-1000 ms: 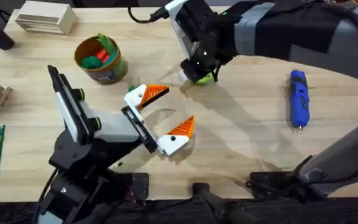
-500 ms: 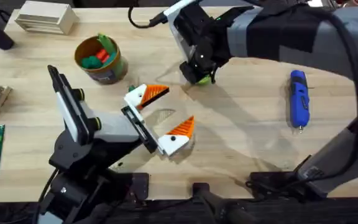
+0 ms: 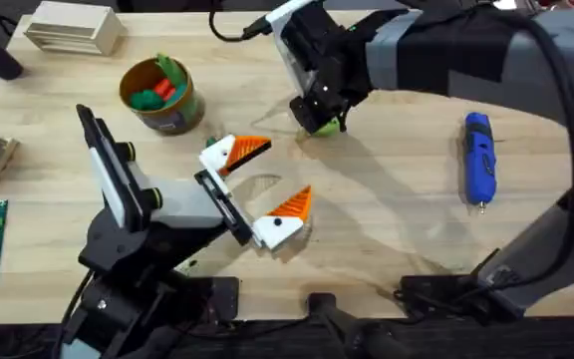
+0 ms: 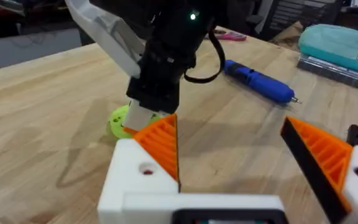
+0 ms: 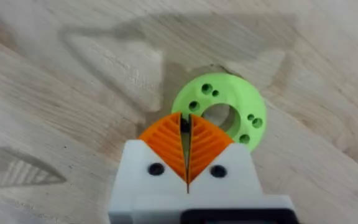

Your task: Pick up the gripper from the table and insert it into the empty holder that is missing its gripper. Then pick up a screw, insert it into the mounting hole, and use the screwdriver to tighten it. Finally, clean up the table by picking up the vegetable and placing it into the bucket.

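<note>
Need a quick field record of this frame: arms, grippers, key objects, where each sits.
left gripper: open, orange fingers spread, hovering low at table centre, holding nothing
right gripper: shut, fingertips over the green ring, a small dark screw gripped between them
green ring: flat on the table, beneath the right gripper's tips
screwdriver: blue, lying on the table at the right, tip toward the arm bases
bucket: upright at far left, green and red toy vegetables inside
table: light wood
</note>
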`<state>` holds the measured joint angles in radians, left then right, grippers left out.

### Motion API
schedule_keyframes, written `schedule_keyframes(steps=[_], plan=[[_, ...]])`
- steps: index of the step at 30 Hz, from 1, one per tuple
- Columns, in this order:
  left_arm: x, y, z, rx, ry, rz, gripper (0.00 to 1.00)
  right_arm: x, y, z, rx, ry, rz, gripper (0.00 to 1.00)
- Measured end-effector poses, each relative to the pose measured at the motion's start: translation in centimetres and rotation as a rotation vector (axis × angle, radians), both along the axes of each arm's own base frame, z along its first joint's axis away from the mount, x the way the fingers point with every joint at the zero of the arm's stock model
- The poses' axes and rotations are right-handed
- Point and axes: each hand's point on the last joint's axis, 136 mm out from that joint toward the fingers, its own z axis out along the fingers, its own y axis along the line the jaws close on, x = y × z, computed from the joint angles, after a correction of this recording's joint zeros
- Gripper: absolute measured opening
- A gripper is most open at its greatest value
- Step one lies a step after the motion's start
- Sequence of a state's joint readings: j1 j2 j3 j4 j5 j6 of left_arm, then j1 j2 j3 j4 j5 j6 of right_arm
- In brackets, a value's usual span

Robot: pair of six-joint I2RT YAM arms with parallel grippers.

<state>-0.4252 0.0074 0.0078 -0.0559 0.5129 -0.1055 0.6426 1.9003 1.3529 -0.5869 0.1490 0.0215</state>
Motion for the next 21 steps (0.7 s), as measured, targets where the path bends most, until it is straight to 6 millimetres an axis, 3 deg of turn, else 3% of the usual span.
schedule_keyframes(steps=[3,8,13,14,18,20,21], plan=[[0.0,0.0,0.0,0.000,0.000,0.000,0.987,0.0,-0.1,0.0,0.005,0.007,-0.002,0.007],[0.0,0.0,0.0,0.000,0.000,0.000,0.987,-0.7,-0.7,2.1,0.004,0.012,-0.004,0.007],[0.0,0.0,0.0,0.000,0.000,0.000,0.987,-0.2,-0.9,6.9,0.041,-0.044,-0.013,0.007],[0.0,0.0,0.0,0.000,0.000,0.000,0.987,-0.3,-1.0,9.4,0.051,-0.059,-0.014,0.007],[0.0,0.0,0.0,0.000,0.000,0.000,0.987,-2.1,-1.1,11.8,0.021,-0.011,0.014,0.007],[0.0,0.0,0.0,0.000,0.000,0.000,0.987,-3.0,0.0,13.0,0.038,0.004,0.063,0.007],[0.0,0.0,0.0,0.000,0.000,0.000,0.987,-4.6,2.4,15.2,0.098,0.015,0.145,0.007]])
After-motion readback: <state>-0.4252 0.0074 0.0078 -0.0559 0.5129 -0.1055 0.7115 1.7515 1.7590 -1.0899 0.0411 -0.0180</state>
